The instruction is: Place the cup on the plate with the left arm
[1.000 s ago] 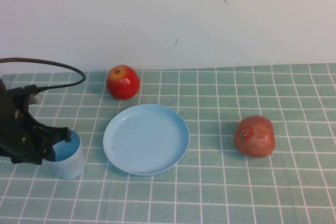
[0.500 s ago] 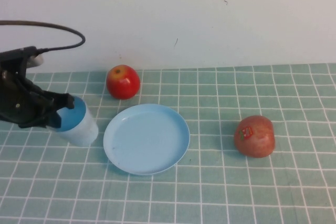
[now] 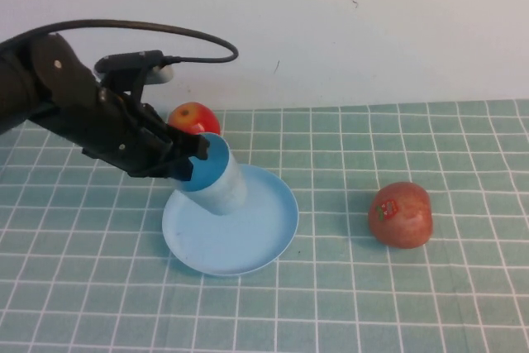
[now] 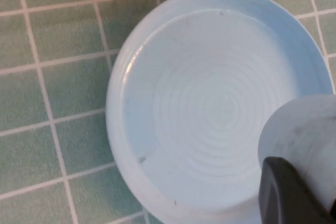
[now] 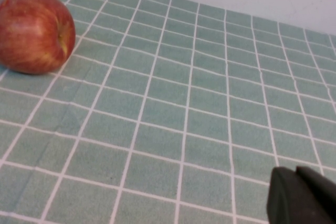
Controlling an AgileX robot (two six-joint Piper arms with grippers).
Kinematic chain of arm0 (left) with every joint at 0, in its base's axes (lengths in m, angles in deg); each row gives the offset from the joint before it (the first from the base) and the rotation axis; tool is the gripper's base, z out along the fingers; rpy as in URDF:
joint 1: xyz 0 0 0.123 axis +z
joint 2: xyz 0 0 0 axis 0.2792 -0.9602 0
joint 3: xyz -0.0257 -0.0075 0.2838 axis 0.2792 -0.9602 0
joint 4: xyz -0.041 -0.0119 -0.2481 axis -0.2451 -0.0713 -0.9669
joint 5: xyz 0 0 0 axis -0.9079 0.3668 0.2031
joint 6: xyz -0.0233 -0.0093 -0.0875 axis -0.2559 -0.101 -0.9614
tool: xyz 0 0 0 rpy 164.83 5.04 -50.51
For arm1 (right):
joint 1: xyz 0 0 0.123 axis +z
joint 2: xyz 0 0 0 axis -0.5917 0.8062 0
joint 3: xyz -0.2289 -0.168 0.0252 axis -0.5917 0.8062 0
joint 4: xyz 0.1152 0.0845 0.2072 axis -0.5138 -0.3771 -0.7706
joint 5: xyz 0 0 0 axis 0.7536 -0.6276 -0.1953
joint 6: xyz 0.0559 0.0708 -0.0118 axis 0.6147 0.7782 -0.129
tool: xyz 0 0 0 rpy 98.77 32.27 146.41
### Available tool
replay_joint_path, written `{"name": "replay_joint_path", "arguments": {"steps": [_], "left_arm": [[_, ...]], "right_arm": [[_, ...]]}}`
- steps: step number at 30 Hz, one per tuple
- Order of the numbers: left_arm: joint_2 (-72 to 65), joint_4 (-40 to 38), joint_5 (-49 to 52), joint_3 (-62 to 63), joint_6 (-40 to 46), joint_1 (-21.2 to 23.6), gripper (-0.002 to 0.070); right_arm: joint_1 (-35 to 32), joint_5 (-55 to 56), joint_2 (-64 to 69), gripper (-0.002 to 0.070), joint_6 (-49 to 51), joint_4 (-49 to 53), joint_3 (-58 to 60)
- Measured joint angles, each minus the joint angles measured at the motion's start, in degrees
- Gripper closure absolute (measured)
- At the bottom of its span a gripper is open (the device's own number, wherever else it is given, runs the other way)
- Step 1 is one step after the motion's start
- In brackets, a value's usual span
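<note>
**A:** What is on the far left?

**B:** The left arm (image 3: 58,97), black with a looping cable, reaches in over the green tiled table (image 3: 397,303). Its left end effector (image 3: 183,157) pinches the rim of the cup (image 3: 212,177), a light blue tumbler. The cup is tilted, its open mouth turned toward the arm.

**A:** Where is the cup relative to the plate?

**B:** It hangs over the left part of the round light blue plate (image 3: 240,229). I cannot tell whether its base touches the plate. In the left wrist view, the plate (image 4: 210,103) fills the picture, bare, with the pale cup (image 4: 302,140) at one edge under a dark finger.

**A:** Anything else nearby?

**B:** A red apple with a yellow patch (image 3: 193,117) sits just behind the plate, partly hidden by the end effector. Well to the right lies a second, duller red apple with a sticker (image 3: 401,214).

**A:** And the other arm?

**B:** The right end effector (image 5: 302,195) shows only in its own wrist view, as a dark corner low over the table, with the sticker apple nearby. Its fingers are shut on nothing.

**A:** How far along is the task?

**B:** By my reading, well advanced. The cup is gripped and carried to the plate. What remains is to right it, set it down on the plate, and let go.
</note>
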Motion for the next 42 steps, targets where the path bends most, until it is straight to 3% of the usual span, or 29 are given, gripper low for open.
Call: {"name": "replay_joint_path", "arguments": {"steps": [7, 13, 17, 20, 25, 28, 35, 42], "left_arm": [[-7.8, 5.2, 1.2, 5.5, -4.3, -1.6, 0.0617], [-11.1, 5.7, 1.7, 7.6, -5.6, -1.6, 0.0437], [-11.1, 6.1, 2.5, 9.5, -5.9, -1.6, 0.0396], [-9.8, 7.4, 4.6, 11.5, -5.9, -1.6, 0.0432], [-3.5, 9.5, 8.5, 15.1, -5.9, -1.6, 0.0601], [1.8, 9.9, 9.1, 15.5, -5.9, -1.6, 0.0655], [14.3, 10.1, 9.6, 13.1, -6.6, -1.6, 0.0672], [28.7, 12.8, 9.6, -1.8, -12.2, -1.6, 0.0672]], "right_arm": [[0.0, 0.0, 0.0, 0.0678, 0.0, 0.0, 0.0], [0.0, 0.0, 0.0, 0.0678, 0.0, 0.0, 0.0], [0.0, 0.0, 0.0, 0.0678, 0.0, 0.0, 0.0], [0.0, 0.0, 0.0, 0.0678, 0.0, 0.0, 0.0], [0.0, 0.0, 0.0, 0.0678, 0.0, 0.0, 0.0], [0.0, 0.0, 0.0, 0.0678, 0.0, 0.0, 0.0], [0.0, 0.0, 0.0, 0.0678, 0.0, 0.0, 0.0], [0.0, 0.0, 0.0, 0.0678, 0.0, 0.0, 0.0]]}}
